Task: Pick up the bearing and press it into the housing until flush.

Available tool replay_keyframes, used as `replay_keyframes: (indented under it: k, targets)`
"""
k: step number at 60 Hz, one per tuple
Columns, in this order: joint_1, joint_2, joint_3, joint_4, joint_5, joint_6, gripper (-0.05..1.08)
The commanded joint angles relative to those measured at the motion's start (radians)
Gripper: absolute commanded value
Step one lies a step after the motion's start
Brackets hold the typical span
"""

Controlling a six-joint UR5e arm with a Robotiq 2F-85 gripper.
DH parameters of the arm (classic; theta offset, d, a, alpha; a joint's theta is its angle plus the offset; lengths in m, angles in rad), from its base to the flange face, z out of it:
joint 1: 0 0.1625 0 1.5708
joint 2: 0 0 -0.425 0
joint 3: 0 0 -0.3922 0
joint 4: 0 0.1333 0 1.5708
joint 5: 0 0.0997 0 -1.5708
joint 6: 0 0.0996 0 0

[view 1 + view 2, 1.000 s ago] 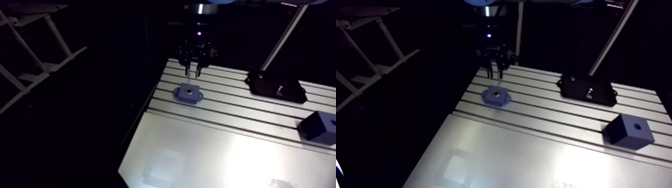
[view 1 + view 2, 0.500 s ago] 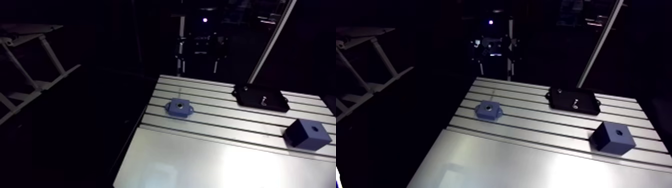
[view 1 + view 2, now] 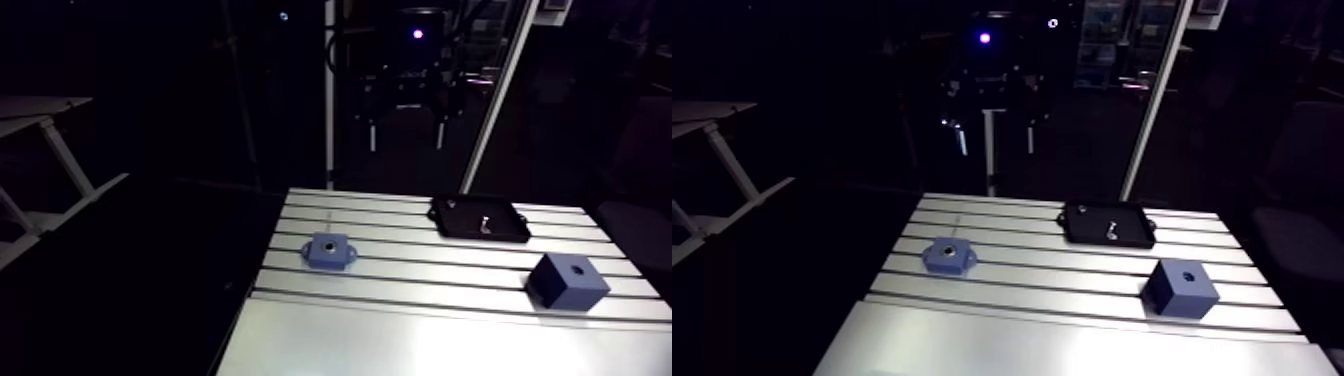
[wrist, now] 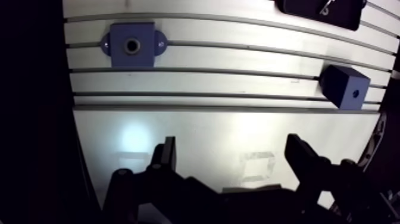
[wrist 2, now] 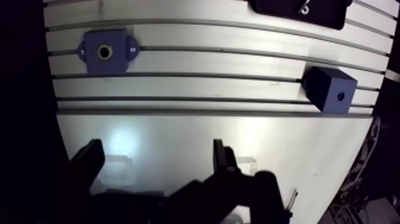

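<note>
The blue housing (image 4: 132, 44) with two side flanges rests on the slotted table (image 4: 196, 128), far ahead of the gripper. A pale ring, seemingly the bearing (image 5: 105, 52), sits inside its round bore. My gripper (image 4: 232, 146) hangs high above the table's smooth front plate, open, with nothing between its fingers (image 4: 167, 154). In the arm view the gripper (image 3: 406, 125) hangs well above and behind the table's far edge, and the housing (image 3: 330, 250) lies on the left of the slotted area.
A blue cube block (image 3: 567, 280) with a hole in its top stands on the right of the table. At the back right, a black tray (image 3: 480, 218) holds a small metal part. The table's left edge drops into darkness.
The gripper, earlier low over the housing with fingers near together, has opened and risen far up and back. The arm camera has shifted with it.
</note>
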Motion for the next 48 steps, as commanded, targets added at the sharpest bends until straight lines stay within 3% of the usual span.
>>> replay_keyframes:
  k: [1,12,27,35,48]
  targets:
    - [-0.156,-0.141,-0.028,0.086,0.002,-0.086,0.01]
    - [-0.171,-0.140,-0.028,0.033,0.030,-0.082,0.01]
    - [-0.175,-0.124,-0.037,0.015,0.037,-0.084,0.01]
    - [-0.175,-0.124,-0.034,0.013,0.074,-0.086,0.01]
    - [-0.176,-0.124,-0.037,0.010,0.075,-0.086,0.01]
